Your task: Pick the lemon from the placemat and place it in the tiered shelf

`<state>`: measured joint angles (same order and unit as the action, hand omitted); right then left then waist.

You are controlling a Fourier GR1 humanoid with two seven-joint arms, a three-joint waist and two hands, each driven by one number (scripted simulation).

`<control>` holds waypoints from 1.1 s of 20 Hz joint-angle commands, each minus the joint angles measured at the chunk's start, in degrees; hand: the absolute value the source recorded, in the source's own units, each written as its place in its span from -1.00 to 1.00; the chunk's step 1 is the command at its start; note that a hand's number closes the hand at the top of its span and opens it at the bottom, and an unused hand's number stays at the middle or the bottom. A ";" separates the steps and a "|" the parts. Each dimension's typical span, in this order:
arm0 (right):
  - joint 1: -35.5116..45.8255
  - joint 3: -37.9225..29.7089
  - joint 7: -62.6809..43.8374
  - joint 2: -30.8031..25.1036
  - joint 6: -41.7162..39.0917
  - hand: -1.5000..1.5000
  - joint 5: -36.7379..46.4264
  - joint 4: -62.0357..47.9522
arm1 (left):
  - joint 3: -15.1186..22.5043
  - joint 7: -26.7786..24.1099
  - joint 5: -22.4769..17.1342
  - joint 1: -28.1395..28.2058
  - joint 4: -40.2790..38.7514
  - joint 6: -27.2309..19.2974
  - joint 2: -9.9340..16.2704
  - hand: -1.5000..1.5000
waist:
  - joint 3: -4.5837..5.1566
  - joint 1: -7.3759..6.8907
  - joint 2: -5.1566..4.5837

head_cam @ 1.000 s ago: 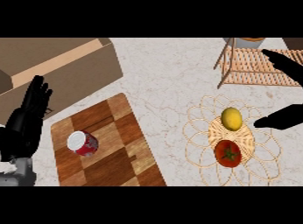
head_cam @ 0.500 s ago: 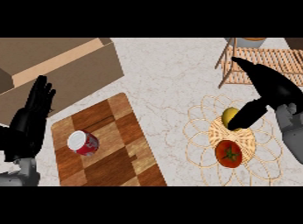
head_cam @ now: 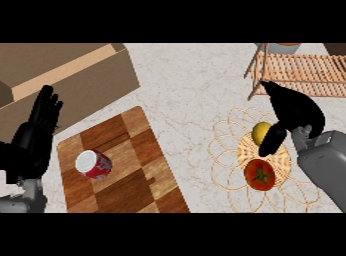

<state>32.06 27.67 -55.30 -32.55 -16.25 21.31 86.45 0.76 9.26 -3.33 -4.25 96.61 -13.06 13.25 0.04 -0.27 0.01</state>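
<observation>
The lemon (head_cam: 261, 132) lies on the placemat (head_cam: 228, 150) just left of the right hand (head_cam: 294, 112), partly under its down-pointing thumb and just beyond the tomato (head_cam: 261, 175). That hand's fingers are apart, not yet curled round the lemon. The shelf (head_cam: 309, 75) stands just beyond this hand; the left hand (head_cam: 36, 135) rests open, well apart.

Free room: pale marbled surface (head_cam: 191, 90) between brown cardboard box (head_cam: 54, 75) and slatted wooden tiered shelf (head_cam: 309, 75). Obstacles: round red tomato (head_cam: 261, 175) just beside yellow lemon (head_cam: 261, 132) on woven wicker placemat (head_cam: 228, 165); right hand (head_cam: 290, 115) above lemon.
</observation>
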 commanded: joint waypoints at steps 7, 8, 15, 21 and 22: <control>-2.64 -4.94 4.81 6.47 -0.46 -1.00 9.56 -8.13 | -0.01 0.19 1.96 3.08 3.36 1.62 -1.57 0.00 | -0.04 -0.17 -0.03; -8.98 -5.37 8.38 2.20 -0.15 -1.00 9.45 -2.91 | -1.64 2.97 0.71 -0.09 2.05 1.85 -0.76 0.00 | -0.05 0.33 0.02; -8.15 -9.87 14.06 6.06 -0.80 -1.00 14.95 -10.53 | -3.06 0.49 1.58 0.39 0.42 3.57 -1.77 0.00 | -0.04 0.09 -0.05; -10.40 -11.37 14.82 11.93 1.86 -1.00 20.24 -9.97 | -2.94 0.92 2.66 2.82 3.73 4.07 -3.19 0.00 | -0.04 0.06 0.01; -9.64 -11.26 17.13 11.92 2.74 -1.00 20.77 -12.09 | -2.74 4.89 2.81 2.86 7.21 4.10 -2.24 0.00 | -0.05 -0.05 0.01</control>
<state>22.83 17.06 -41.21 -23.01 -15.59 39.02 77.10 -2.22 10.06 -1.27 -2.27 99.33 -9.14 10.74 0.15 -0.21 0.15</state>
